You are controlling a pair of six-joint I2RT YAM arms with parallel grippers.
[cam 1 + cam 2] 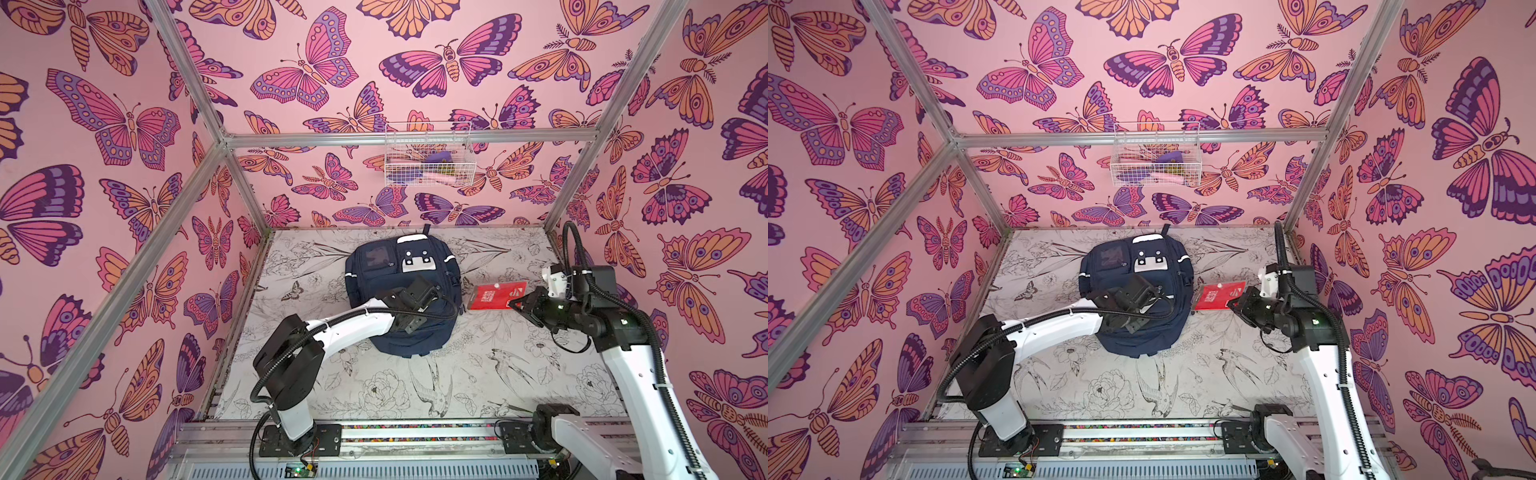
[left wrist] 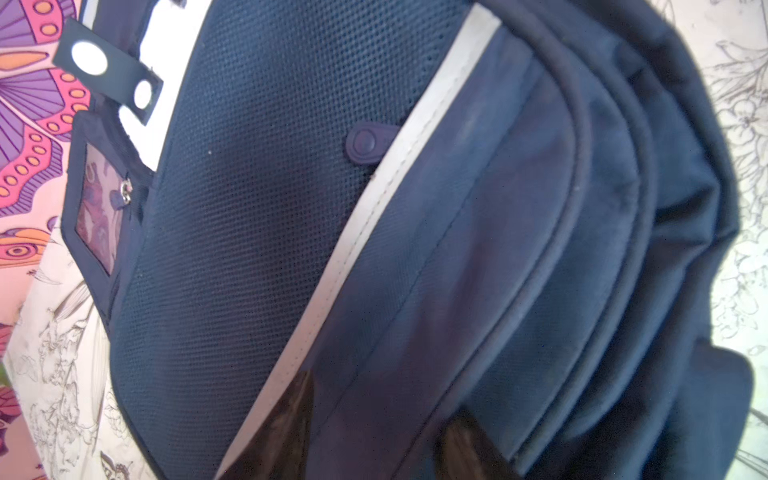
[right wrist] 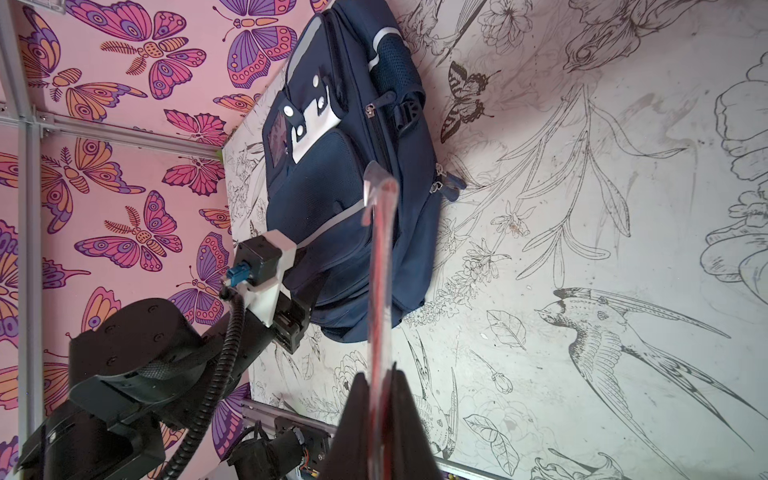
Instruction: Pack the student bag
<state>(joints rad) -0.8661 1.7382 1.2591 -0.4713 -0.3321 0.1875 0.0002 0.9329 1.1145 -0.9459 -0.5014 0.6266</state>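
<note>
1. Right end effector: jaws clamped tight on one end of a red flat packet in clear wrap, seen edge-on in the right wrist view. The packet points at the bag and sits just beside its right side. No contact shows in either top view. It looks lifted off the surface.
2. Left end effector: down over the bag's front pocket. Jaws are partly apart, with the dark fingertips at the fabric by the white stripe. Nothing is visibly pinched.
3. Student bag: lies flat, front up, on the surface, about mid-width and toward the far edge. The top loop points at the far edge.
4. Progress, judged: early.
   - Done: packet picked up and brought next to the bag.
   - Left: open a compartment, slide the packet in, zip up.
   - The zip pulls sit at the side and every pocket looks shut, so the packet has no way in yet.
   - The left end effector's spot suggests it is going for the front pocket.
5. Containers:
   - Bag: contents unseen. The clear window pocket on the front is too blurred to read.
   - Wire basket hung on the back wall above the far edge: holds pink, purple and yellowish items that cannot be identified.
   - Apart from the bag, nothing lies loose on the surface.
</note>
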